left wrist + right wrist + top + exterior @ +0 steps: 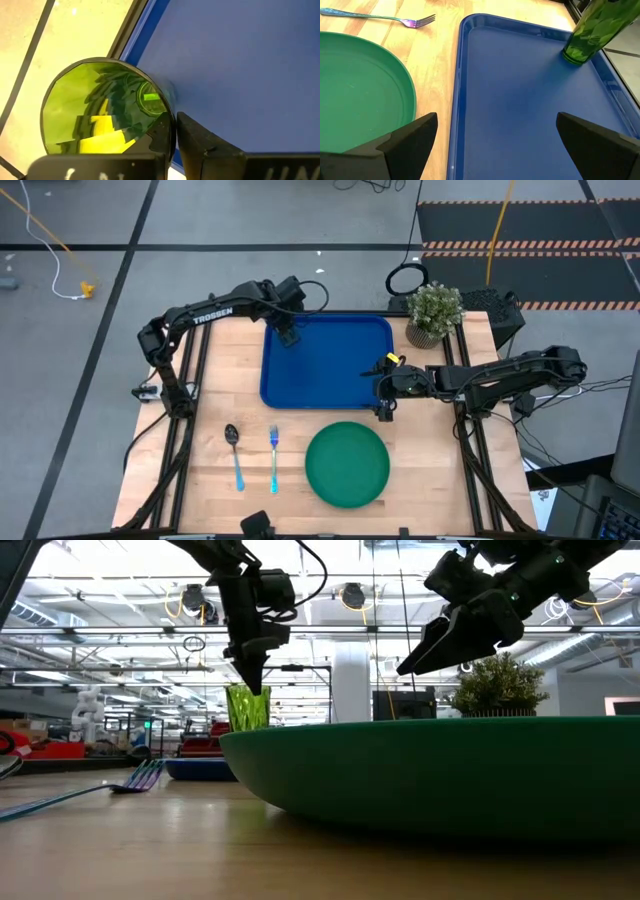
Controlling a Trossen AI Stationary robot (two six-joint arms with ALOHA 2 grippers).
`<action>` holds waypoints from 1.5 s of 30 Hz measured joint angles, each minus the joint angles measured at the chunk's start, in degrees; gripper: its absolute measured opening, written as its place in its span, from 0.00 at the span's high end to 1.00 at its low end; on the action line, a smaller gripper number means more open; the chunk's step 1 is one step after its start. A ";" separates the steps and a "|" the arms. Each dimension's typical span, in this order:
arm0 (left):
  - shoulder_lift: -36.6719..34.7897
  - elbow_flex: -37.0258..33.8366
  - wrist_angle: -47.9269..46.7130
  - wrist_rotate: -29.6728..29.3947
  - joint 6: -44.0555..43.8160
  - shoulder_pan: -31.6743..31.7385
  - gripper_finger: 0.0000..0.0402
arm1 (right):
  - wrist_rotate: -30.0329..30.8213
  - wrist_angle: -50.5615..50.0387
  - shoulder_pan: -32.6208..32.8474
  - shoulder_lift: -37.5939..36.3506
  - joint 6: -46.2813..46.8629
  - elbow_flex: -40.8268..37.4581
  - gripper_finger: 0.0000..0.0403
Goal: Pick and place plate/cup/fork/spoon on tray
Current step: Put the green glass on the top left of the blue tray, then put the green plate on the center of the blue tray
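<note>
On a wooden bench [210, 480], the left tool [290, 332] clenches the light, slippery cup's [590, 32] rim over the tray [325, 360]; right tool [385, 392] released.

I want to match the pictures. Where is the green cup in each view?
High: hidden under the left gripper, far-left corner of the blue tray.
Low: cup, left of centre.
Left wrist, on one finger.
Right wrist, top right.
Shared landmark: the tray.

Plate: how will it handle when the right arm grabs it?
The large round green plate looks rigid, probably light plastic. It lies flat on the wood table, so only its raised rim offers a grip. Held at one edge, it may tilt or slip in the open right pincer.
</note>
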 joint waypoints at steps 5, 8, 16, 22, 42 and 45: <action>0.00 0.00 0.04 -0.02 -0.02 0.00 0.79 | 0.00 0.00 0.01 0.00 0.00 0.00 0.01; 0.00 0.00 0.56 -0.03 -0.04 0.00 0.70 | 0.00 0.00 0.02 0.00 0.00 0.00 0.01; -1.48 0.00 1.83 -3.95 0.07 -0.72 0.58 | 0.00 0.00 0.02 0.00 -0.04 0.00 0.01; -7.44 0.00 2.19 -8.32 -1.66 -3.45 0.57 | -0.01 -0.40 0.02 0.02 0.20 0.00 0.01; -18.56 -0.19 7.01 -14.63 -8.18 -35.54 0.57 | -0.15 -4.23 1.01 0.02 4.95 0.00 0.01; -18.40 -1.32 11.08 -17.13 -8.35 -40.40 0.57 | -0.17 -5.83 2.60 0.02 4.96 0.00 0.01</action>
